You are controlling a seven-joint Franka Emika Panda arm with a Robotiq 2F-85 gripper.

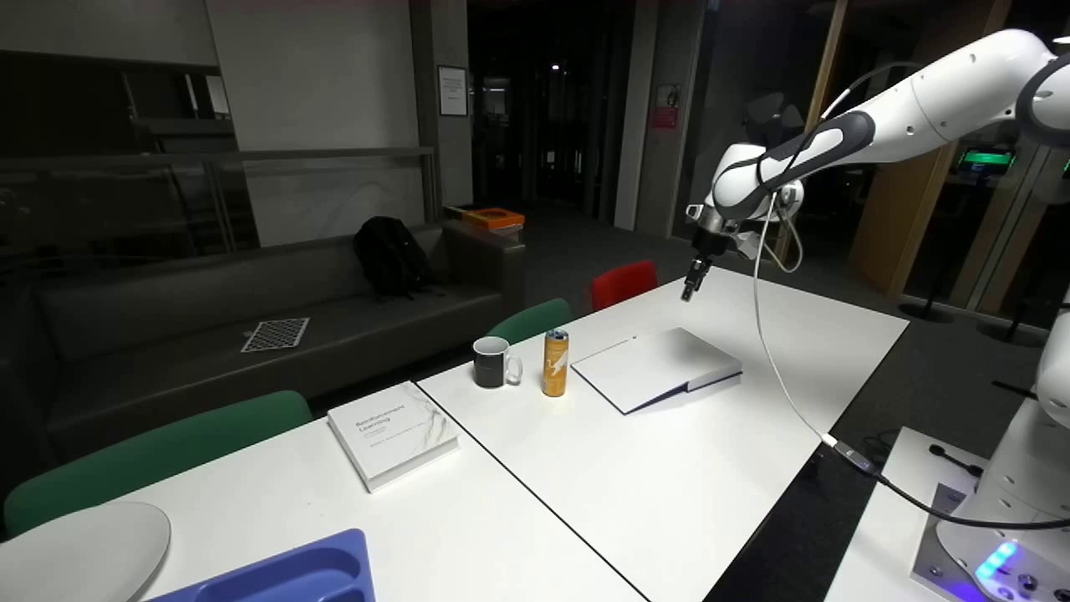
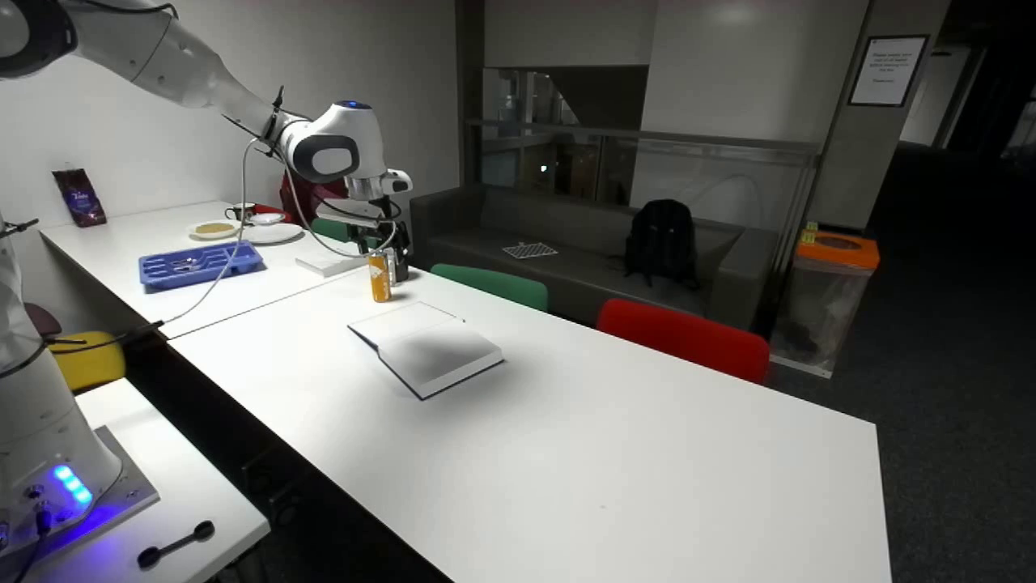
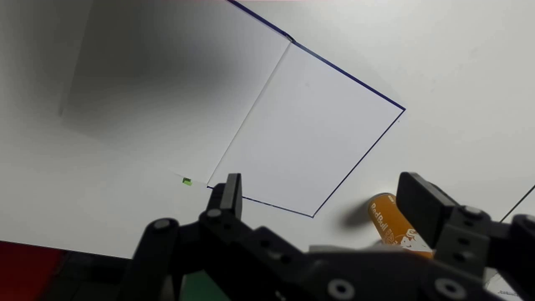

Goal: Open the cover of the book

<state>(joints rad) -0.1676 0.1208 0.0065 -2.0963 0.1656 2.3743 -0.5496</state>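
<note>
Cover (image 3: 307, 125) lies open on table (image 2: 647, 437), lower than gripper (image 3: 319, 184), well apart; fingers (image 3: 420, 202) spread, holding nothing. Hinge (image 3: 250, 113) of book (image 1: 694, 355) slants across wrist view. I judge only upward retreat remains.

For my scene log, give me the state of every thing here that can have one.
Book: open
Cover: open, pale inner side up
Gripper: open, holding nothing
Orange can: upright; tab unclear
Mug beside can: upright; contents hidden
White book: closed, lying flat
Blue tray: holding small items
Backpack: propped up; zips unclear
Base lights: lit blue
</note>
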